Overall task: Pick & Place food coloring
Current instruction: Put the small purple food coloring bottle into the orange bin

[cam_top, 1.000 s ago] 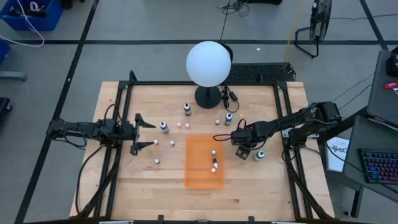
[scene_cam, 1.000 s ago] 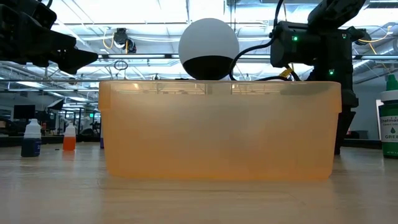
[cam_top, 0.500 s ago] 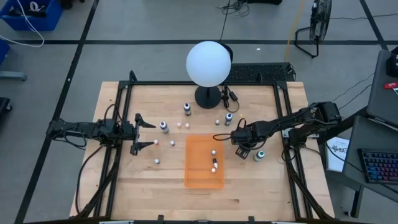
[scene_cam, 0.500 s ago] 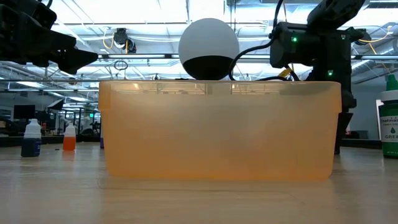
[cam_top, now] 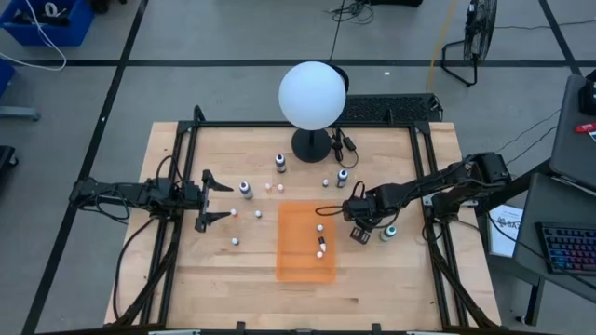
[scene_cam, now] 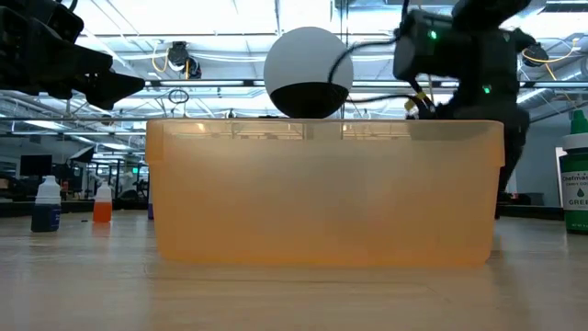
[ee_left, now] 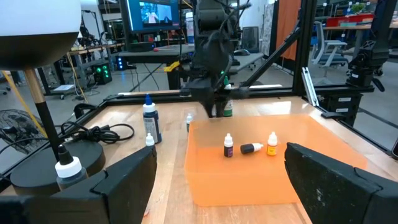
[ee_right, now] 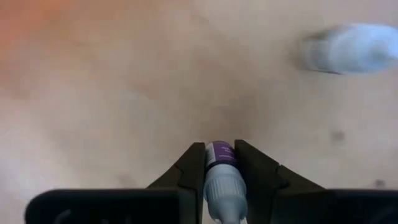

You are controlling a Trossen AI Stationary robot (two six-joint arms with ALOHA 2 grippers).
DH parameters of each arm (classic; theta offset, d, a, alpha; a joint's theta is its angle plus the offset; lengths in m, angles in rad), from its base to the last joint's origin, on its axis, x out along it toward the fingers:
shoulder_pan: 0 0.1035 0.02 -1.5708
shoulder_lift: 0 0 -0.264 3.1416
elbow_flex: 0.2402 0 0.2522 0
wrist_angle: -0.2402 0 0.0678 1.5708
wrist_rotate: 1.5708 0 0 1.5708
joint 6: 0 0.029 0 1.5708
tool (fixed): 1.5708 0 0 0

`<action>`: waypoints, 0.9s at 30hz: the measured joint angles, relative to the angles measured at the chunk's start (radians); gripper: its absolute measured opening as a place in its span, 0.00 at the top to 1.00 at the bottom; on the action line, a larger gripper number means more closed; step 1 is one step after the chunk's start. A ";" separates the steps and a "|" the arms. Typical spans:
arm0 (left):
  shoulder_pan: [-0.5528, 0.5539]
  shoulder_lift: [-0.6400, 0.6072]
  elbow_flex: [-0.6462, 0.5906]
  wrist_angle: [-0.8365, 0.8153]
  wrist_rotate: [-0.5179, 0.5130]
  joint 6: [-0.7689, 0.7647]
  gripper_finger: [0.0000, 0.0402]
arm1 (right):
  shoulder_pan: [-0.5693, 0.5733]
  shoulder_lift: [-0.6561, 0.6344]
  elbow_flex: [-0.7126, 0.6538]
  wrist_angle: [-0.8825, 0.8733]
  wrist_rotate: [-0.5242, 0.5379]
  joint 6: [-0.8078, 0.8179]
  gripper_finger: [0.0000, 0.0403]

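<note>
My right gripper (cam_top: 358,226) hangs just right of the orange bin (cam_top: 305,244), shut on a tiny food coloring bottle (ee_right: 219,163) with a purple label and a whitish top. Three small bottles (ee_left: 250,147) lie or stand in the bin. Other food coloring bottles stand on their bases on the wood: a green-topped one (cam_top: 389,231) beside my right gripper, dark ones (cam_top: 246,190) (cam_top: 280,163) (cam_top: 342,175), and tiny whitish ones (cam_top: 235,241). My left gripper (cam_top: 220,196) waits open at the table's left, with nothing between its fingers. My right gripper pinches the tiny bottle by its labelled body (ee_right: 219,153) between its two fingers (ee_right: 194,167). The fingers come from above, pointing down, and lie along the bottle. The bottle stands upright in the hold, whitish top (ee_right: 222,190) toward the wrist, lifted clear of the table.
A big white globe lamp (cam_top: 312,95) on a black base stands at the far middle, its cable (ee_left: 93,132) trailing on the wood. A black frame (cam_top: 186,140) runs round the table. The low view shows the bin's tall wall (scene_cam: 322,198) and a green bottle (scene_cam: 576,179) at the right.
My right gripper has shut on the tiny purple-labelled bottle and risen with it, shifting slightly toward the orange bin. The bottle has come up off the table.
</note>
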State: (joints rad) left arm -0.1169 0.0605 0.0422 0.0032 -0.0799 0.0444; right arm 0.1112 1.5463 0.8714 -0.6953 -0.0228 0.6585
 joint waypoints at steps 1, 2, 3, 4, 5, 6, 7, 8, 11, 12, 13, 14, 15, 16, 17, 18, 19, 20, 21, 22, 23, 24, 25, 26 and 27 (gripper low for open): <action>0.000 0.000 0.000 0.000 0.000 0.000 0.12 | 0.010 0.000 0.017 -0.003 -0.004 0.002 0.85; 0.000 0.000 0.000 0.000 0.000 0.000 0.12 | 0.022 0.000 0.036 -0.005 0.000 0.002 0.85; 0.000 0.000 0.000 0.000 0.000 0.000 0.13 | 0.036 0.000 0.057 -0.009 0.006 0.001 0.86; 0.000 0.000 0.000 0.000 0.000 0.000 0.13 | 0.049 -0.001 0.079 -0.014 0.006 0.000 0.86; 0.000 0.000 0.000 0.000 0.000 0.000 0.12 | 0.063 -0.001 0.103 -0.014 0.007 -0.002 0.86; 0.000 0.000 0.000 0.000 0.000 0.000 0.13 | 0.077 -0.001 0.128 -0.013 0.009 -0.005 0.86; 0.000 0.000 0.000 0.000 0.000 0.000 0.13 | 0.091 -0.001 0.155 -0.012 0.018 -0.008 0.86; 0.000 0.000 0.000 0.000 0.000 0.000 0.12 | 0.103 -0.001 0.185 -0.012 0.029 -0.014 0.86; 0.000 0.000 0.000 0.000 0.000 0.000 0.12 | 0.140 -0.001 0.278 -0.016 0.096 -0.046 0.86; 0.000 0.000 0.000 0.000 0.000 0.000 0.12 | 0.147 -0.001 0.309 -0.016 0.113 -0.061 0.86; 0.000 0.000 0.000 0.000 0.000 0.000 0.13 | 0.152 -0.001 0.342 -0.020 0.130 -0.075 0.86; 0.000 0.000 0.000 0.000 0.000 0.000 0.13 | 0.156 -0.001 0.376 -0.032 0.145 -0.089 0.86; 0.000 0.000 0.000 0.000 0.000 0.000 0.12 | 0.158 -0.001 0.411 -0.051 0.157 -0.103 0.86; 0.000 0.000 0.000 0.000 0.000 0.000 0.12 | 0.159 0.000 0.443 -0.069 0.176 -0.117 0.86; 0.000 0.000 0.000 0.000 0.000 0.000 0.13 | 0.158 0.006 0.479 -0.089 0.196 -0.131 0.86; 0.000 0.000 0.000 0.000 0.000 0.000 0.12 | 0.157 0.014 0.513 -0.107 0.215 -0.149 0.86; 0.000 0.000 0.000 0.000 0.000 0.000 0.12 | 0.157 0.027 0.547 -0.132 0.233 -0.161 0.86; 0.000 0.000 0.000 0.000 0.000 0.000 0.13 | 0.151 0.043 0.580 -0.158 0.240 -0.177 0.86; 0.000 0.000 0.000 -0.001 0.000 0.000 0.13 | 0.147 0.063 0.614 -0.180 0.244 -0.191 0.86; 0.000 0.000 0.000 0.000 0.000 0.000 0.12 | 0.142 0.086 0.645 -0.190 0.250 -0.206 0.86; 0.000 0.000 0.000 0.000 0.000 0.000 0.12 | 0.135 0.113 0.678 -0.206 0.253 -0.220 0.86; 0.000 0.000 0.000 0.000 0.000 0.000 0.13 | 0.128 0.141 0.711 -0.227 0.253 -0.237 0.86; 0.000 0.000 0.000 0.000 0.000 0.000 0.12 | 0.120 0.172 0.743 -0.248 0.252 -0.255 0.86; 0.000 0.000 0.000 0.000 0.000 0.000 0.12 | 0.111 0.209 0.779 -0.269 0.243 -0.275 0.86; 0.000 0.000 0.000 0.000 0.000 0.000 0.13 | 0.101 0.244 0.810 -0.289 0.231 -0.298 0.86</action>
State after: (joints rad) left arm -0.1170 0.0608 0.0422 0.0036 -0.0803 0.0444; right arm 0.2119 1.7901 1.6811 -0.9840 0.2078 0.3606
